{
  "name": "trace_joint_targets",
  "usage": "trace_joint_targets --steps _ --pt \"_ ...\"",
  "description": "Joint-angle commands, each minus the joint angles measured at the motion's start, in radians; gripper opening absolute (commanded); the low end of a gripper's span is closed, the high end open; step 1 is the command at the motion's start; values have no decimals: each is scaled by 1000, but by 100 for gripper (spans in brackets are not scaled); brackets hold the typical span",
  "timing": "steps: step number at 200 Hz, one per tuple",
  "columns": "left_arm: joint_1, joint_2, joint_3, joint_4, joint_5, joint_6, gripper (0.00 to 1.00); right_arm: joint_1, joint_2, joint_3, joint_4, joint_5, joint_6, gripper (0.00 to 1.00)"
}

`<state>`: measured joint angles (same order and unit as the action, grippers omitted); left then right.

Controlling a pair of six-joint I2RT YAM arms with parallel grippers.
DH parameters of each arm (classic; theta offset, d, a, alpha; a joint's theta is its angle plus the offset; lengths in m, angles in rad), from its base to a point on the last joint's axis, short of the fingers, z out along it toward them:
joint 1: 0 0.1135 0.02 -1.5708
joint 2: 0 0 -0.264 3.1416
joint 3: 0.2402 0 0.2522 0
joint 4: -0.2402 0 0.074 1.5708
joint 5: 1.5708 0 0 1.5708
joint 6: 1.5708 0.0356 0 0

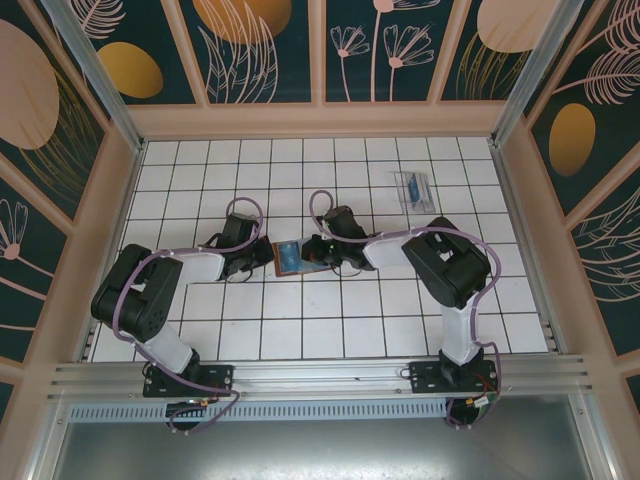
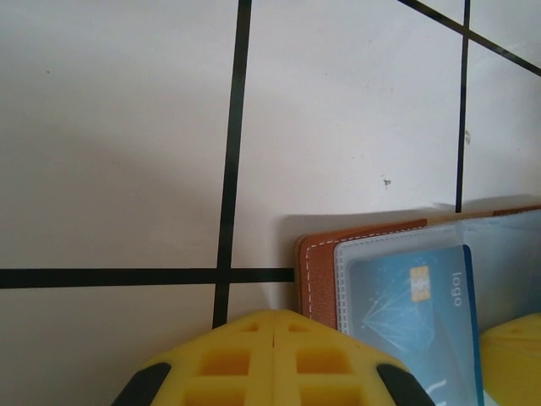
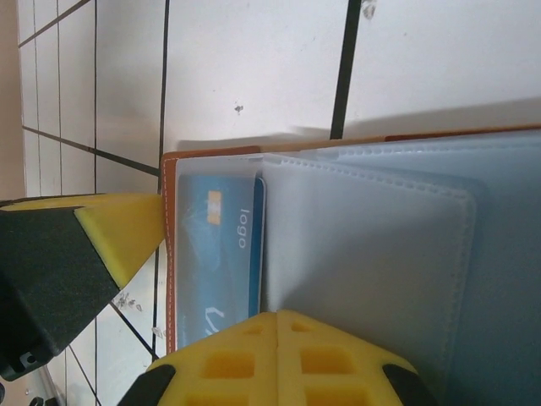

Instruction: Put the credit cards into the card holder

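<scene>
The card holder [image 1: 288, 256] lies open on the tiled floor between my two grippers, brown leather [image 2: 318, 269] with clear sleeves [image 3: 363, 262]. A blue credit card [image 2: 414, 309] marked "logo" sits inside the sleeve nearest the leather edge [image 3: 216, 254]. My left gripper [image 2: 279, 318] is shut on the holder's leather edge. My right gripper [image 3: 279, 316] is shut too, its tip over the clear sleeves next to the blue card [image 1: 316, 252]. More credit cards [image 1: 413, 188], pale with blue, lie at the back right.
White tiles with dark grout cover the floor [image 1: 340, 330]. Patterned walls [image 1: 320, 60] close in the back and sides, with a metal rail [image 1: 320, 375] along the near edge. The left gripper's yellow finger [image 3: 118, 228] shows beside the holder in the right wrist view.
</scene>
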<state>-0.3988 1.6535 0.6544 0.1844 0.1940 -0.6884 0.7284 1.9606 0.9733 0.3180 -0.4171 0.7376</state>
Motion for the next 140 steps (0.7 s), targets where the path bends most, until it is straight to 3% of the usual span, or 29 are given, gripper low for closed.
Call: trace_joint_targets --steps 1,53,140 --pt "-25 32 -27 -25 90 -5 4 17 38 16 19 -46 -1 0" --pt "-25 20 -33 -31 71 1 6 4 -4 30 -37 -50 -67 0" --pt "-25 13 -24 -56 38 11 6 -40 -154 -56 -172 85 -167 27"
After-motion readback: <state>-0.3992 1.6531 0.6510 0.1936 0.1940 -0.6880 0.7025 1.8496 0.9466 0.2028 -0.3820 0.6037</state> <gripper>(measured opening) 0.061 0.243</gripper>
